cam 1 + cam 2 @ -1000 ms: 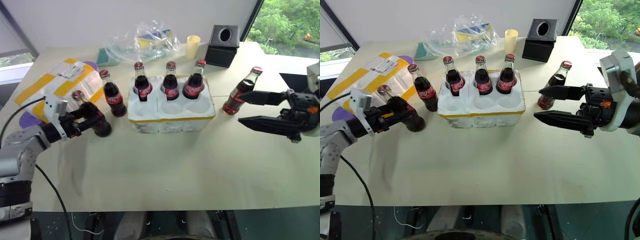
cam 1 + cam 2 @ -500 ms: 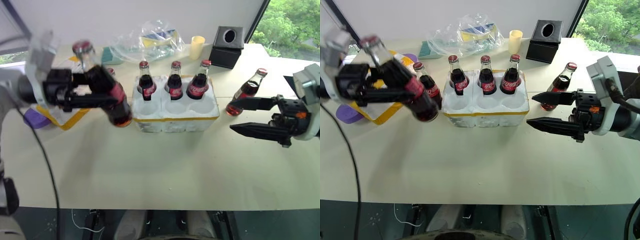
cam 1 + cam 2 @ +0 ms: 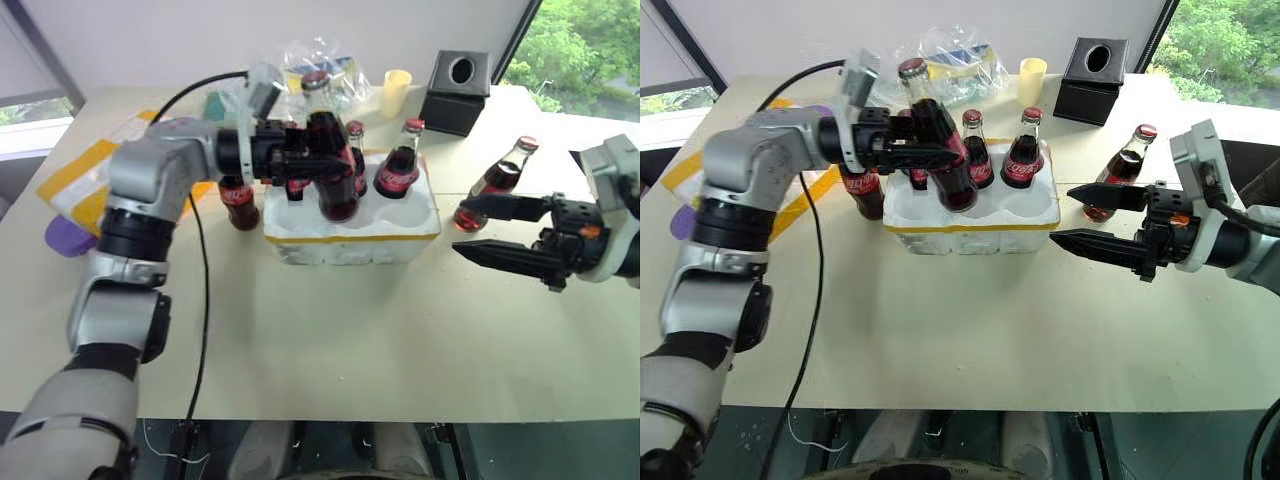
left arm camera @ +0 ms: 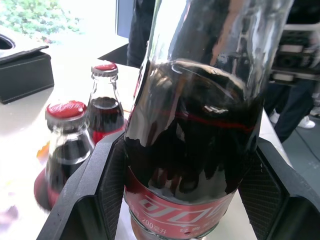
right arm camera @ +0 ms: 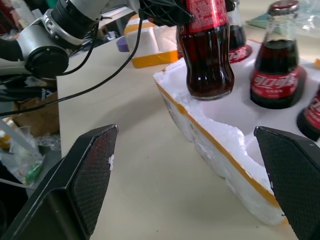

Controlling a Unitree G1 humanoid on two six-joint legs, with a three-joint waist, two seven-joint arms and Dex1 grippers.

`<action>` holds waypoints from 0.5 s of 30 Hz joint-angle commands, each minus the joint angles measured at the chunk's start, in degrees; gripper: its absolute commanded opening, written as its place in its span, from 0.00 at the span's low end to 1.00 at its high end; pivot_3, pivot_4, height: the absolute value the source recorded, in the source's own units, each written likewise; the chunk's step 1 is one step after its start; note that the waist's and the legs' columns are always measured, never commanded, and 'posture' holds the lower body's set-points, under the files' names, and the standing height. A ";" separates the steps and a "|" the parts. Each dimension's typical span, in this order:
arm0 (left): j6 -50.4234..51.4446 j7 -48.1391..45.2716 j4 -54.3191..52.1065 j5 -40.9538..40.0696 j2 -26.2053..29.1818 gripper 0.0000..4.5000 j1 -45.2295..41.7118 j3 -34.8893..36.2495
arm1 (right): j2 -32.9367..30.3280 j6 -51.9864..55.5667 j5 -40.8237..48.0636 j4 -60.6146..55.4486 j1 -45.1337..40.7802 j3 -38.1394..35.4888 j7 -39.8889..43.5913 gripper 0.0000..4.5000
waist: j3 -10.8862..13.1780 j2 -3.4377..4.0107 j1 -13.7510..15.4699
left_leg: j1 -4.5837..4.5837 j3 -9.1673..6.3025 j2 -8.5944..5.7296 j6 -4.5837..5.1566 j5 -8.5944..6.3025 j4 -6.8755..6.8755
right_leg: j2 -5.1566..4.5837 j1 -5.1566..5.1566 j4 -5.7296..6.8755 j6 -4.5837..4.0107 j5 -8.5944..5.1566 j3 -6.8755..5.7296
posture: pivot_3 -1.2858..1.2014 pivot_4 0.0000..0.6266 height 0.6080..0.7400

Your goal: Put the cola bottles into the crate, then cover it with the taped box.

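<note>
Cola bottle (image 3: pixel 936 150) (upright, perhaps tilted) clamped level in left gripper (image 3: pixel 915 142) over crate (image 3: pixel 975 225).

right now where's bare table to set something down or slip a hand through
The wide strip of table in front of the crate is free, as far as the right tool. It is crowded behind the crate: plastic bag, cup, black cube. The taped box fills the left.
</note>
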 commanded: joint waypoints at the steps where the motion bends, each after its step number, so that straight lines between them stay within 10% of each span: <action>1: -4.97 -1.30 0.93 2.70 -0.67 0.57 -2.76 0.59 | 0.46 -0.43 2.02 -2.09 0.81 -3.05 -1.64 1.00 | 0.00 0.00 0.05 | -0.03 0.00 0.00 0.00 0.00 0.00 | 0.00 -0.03 0.03 0.00 0.00 0.00 | 0.52 0.24 1.00; 14: -11.65 -0.78 0.12 12.41 -4.89 0.57 1.80 -4.66 | 1.21 -2.65 1.42 -0.50 0.48 -1.61 -3.36 1.00 | 0.00 0.00 0.09 | -0.04 -0.01 -0.01 0.22 -0.12 0.11 | -0.01 -0.08 0.23 0.01 0.01 0.01 | 0.52 0.24 1.00; 15: -11.28 -0.46 -0.25 12.77 -4.87 0.68 2.26 -4.69 | 1.20 -2.91 1.15 -0.17 0.31 -1.27 -3.24 1.00 | 0.00 0.00 0.10 | -0.05 -0.01 -0.01 0.21 -0.12 0.11 | -0.01 -0.08 0.25 0.01 0.01 0.00 | 0.52 0.24 1.00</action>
